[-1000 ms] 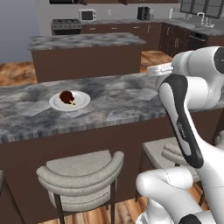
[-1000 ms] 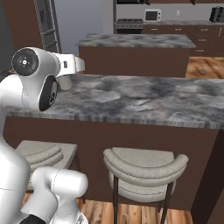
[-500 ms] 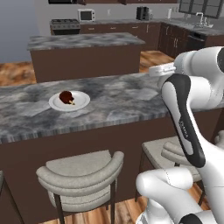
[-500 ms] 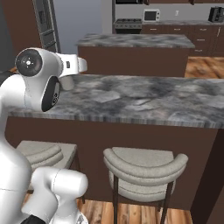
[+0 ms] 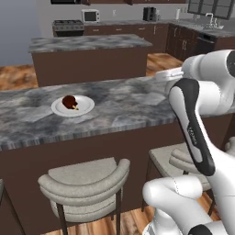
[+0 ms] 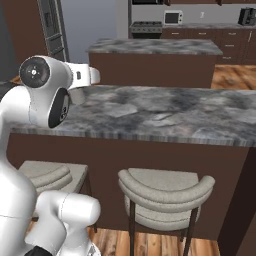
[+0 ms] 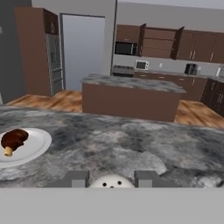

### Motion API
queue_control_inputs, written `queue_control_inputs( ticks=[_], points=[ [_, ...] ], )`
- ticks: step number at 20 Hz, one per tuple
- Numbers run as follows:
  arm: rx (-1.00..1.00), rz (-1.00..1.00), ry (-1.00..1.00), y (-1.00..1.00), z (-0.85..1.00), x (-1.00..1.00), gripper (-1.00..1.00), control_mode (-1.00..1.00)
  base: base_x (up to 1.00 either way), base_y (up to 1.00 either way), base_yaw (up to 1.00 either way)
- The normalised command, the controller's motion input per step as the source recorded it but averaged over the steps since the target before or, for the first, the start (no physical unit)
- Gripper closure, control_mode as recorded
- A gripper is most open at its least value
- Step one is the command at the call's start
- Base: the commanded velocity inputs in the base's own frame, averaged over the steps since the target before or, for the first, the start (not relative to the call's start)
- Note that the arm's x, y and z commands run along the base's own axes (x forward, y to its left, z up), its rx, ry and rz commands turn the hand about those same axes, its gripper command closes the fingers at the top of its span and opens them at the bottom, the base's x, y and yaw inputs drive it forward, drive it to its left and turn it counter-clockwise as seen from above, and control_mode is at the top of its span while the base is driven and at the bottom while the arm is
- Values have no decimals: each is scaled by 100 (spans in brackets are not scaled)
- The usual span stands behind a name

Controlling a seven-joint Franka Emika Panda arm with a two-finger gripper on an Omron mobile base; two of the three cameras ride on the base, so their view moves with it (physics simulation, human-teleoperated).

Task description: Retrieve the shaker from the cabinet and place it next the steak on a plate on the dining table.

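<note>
Gripping the shaker (image 7: 111, 182) between its two fingers, the gripper (image 7: 112, 179) hangs over the dining table (image 7: 131, 148), well to the right of the plate (image 7: 30, 146) in the hand view. Steak (image 5: 69, 101) sits on that plate, centre-left of the marbled top. Stools (image 5: 85, 181) stand below.
</note>
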Motion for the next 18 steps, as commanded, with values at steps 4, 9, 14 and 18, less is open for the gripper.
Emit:
queue_control_inputs(
  ticks=[4, 9, 14, 18],
  points=[
    [5, 0, 0, 4, -32, 19, 100, -100, 0, 0, 0],
    [10, 16, 0, 41, -32, 27, 100, -100, 0, 0, 0],
    [12, 21, 2, 36, -1, 19, 100, -100, 0, 0, 0],
    [1, 32, 3, 27, 0, 8, 100, -100, 0, 0, 0]
  ],
)
